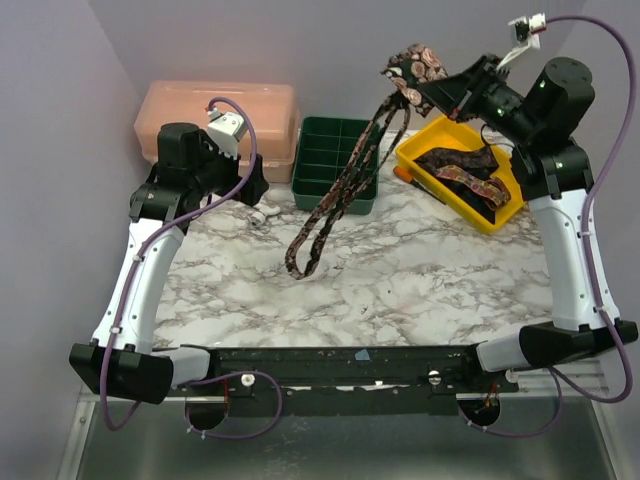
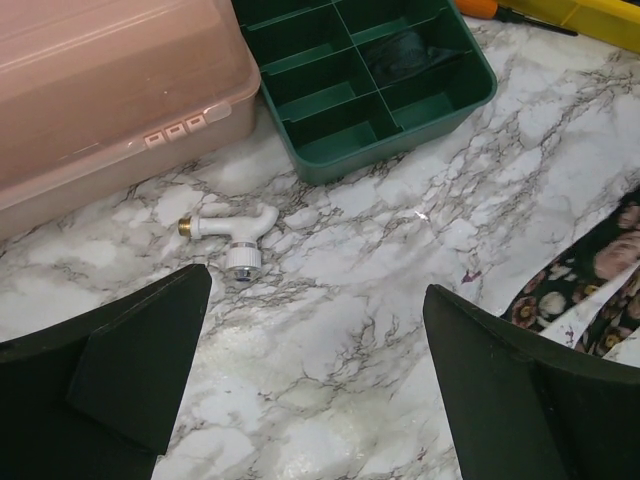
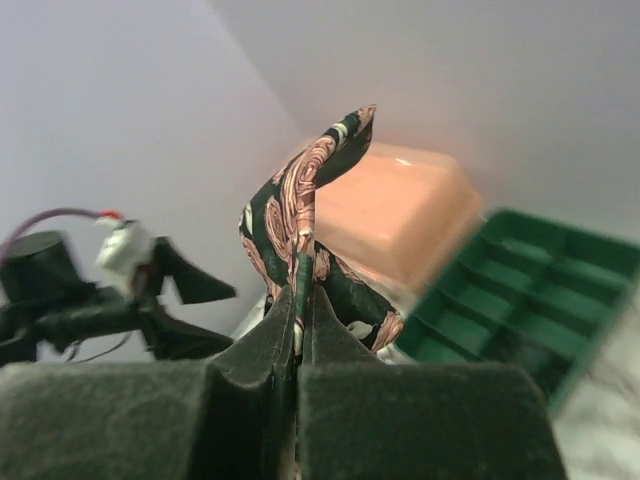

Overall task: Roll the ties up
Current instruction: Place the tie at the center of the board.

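The right fingers are pressed together on one tie, pinching it near its upper end and holding it high above the desk's far right part. The doubled fabric drapes down past the green tray and its lower end hangs above the desk's middle. More ties sit in the yellow bin at the far right corner. The left fingers stand wide apart, holding nothing, over bare marble near a white fitting by the pink box.
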### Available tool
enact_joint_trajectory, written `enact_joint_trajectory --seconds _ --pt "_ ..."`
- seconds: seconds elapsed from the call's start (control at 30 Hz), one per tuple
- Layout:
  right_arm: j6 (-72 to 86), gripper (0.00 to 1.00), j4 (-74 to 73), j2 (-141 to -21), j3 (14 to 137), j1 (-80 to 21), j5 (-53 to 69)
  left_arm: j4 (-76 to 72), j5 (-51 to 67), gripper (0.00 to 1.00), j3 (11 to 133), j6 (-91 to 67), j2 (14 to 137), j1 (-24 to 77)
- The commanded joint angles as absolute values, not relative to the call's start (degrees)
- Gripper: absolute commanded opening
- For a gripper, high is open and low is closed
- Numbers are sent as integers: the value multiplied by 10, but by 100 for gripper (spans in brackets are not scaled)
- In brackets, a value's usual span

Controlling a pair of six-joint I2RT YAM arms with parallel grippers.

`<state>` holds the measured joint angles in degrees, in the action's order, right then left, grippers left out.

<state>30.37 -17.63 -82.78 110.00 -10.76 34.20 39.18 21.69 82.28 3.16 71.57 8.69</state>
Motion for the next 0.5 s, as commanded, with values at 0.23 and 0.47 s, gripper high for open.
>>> enact_joint_trajectory --seconds 0.23,0.47 --pt "102 96 -501 -748 857 -21 116 411 241 98 748 95 680 83" --pt "-102 90 -548 -782 840 -20 217 462 316 98 694 226 680 93"
